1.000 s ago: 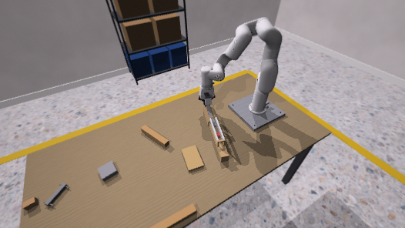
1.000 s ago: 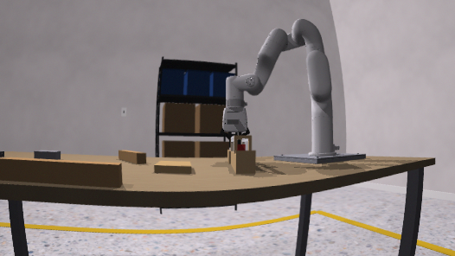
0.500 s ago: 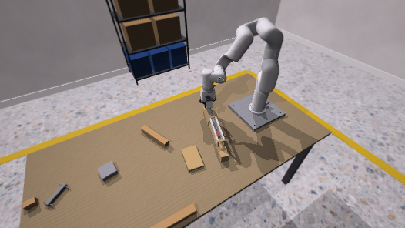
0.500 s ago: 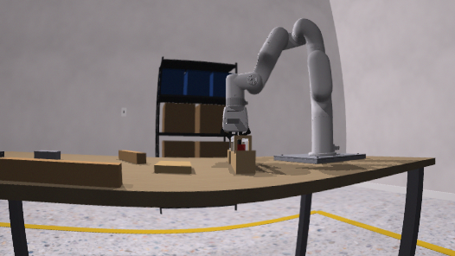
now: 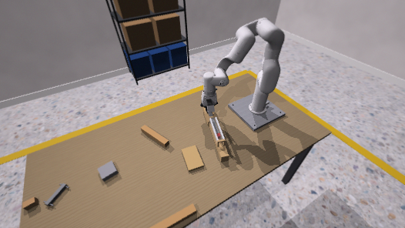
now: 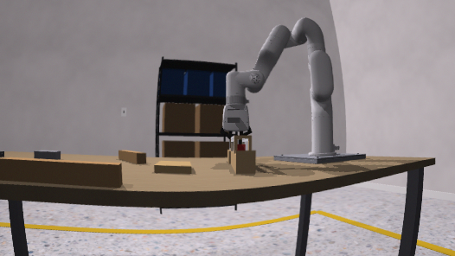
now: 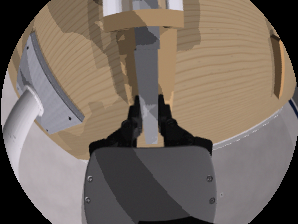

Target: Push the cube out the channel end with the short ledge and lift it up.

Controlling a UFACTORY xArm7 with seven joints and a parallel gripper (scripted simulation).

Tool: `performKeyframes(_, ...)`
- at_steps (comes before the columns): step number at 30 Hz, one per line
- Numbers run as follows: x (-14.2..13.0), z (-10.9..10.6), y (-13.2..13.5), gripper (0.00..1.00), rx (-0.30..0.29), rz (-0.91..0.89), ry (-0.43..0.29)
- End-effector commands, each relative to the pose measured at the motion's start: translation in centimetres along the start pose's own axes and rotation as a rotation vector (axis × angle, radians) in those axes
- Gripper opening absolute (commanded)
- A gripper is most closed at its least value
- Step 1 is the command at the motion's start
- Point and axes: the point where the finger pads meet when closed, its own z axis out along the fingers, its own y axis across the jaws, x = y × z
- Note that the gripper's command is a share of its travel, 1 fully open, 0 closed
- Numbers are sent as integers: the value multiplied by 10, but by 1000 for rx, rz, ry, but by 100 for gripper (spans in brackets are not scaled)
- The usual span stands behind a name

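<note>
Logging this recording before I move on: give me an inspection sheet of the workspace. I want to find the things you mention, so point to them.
Surface: wood-grain table [image 5: 146, 173] [image 6: 143, 177], shadows across it.
Job's things: channel [image 5: 212, 125] near the arm's base plate [image 5: 239, 109] [image 6: 346, 158]; red cube [image 5: 219, 135] [image 6: 240, 147] inside it, toward the end away from the claw.
Clutter: flat tan block [image 5: 192, 158] [image 6: 173, 167], grey block [image 5: 108, 171] [image 6: 47, 154], grey bar with end prongs [image 5: 56, 195], several wooden pieces.
Claw [image 5: 210, 112] [image 7: 149, 103]: shut on a grey bar [image 7: 147, 75] that points into the channel's near end.
Cables: nothing seen.
Surroundings: shelf rack [image 5: 187, 38] [image 6: 158, 117] with boxes, yellow floor line [image 5: 115, 119] [image 6: 143, 232], plain walls.

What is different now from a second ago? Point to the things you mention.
The gripper [image 5: 209, 106] [image 6: 240, 132] [image 7: 149, 103] moved slightly toward the channel [image 5: 222, 133] [image 6: 246, 163] [image 7: 117, 21], carrying the grey bar [image 5: 211, 110] [image 7: 147, 75]. Nothing was newly grasped or released. The red cube [image 5: 219, 135] [image 6: 240, 147] shows no clear shift; the other table items stayed put.
</note>
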Motion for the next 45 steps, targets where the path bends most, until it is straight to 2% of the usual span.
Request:
performKeyframes(1,11,-1,2,0,-4,0,-1)
performKeyframes(12,41,-1,2,0,-4,0,-1)
performKeyframes(25,61,-1,2,0,-4,0,-1)
performKeyframes(45,72,-1,2,0,-4,0,-1)
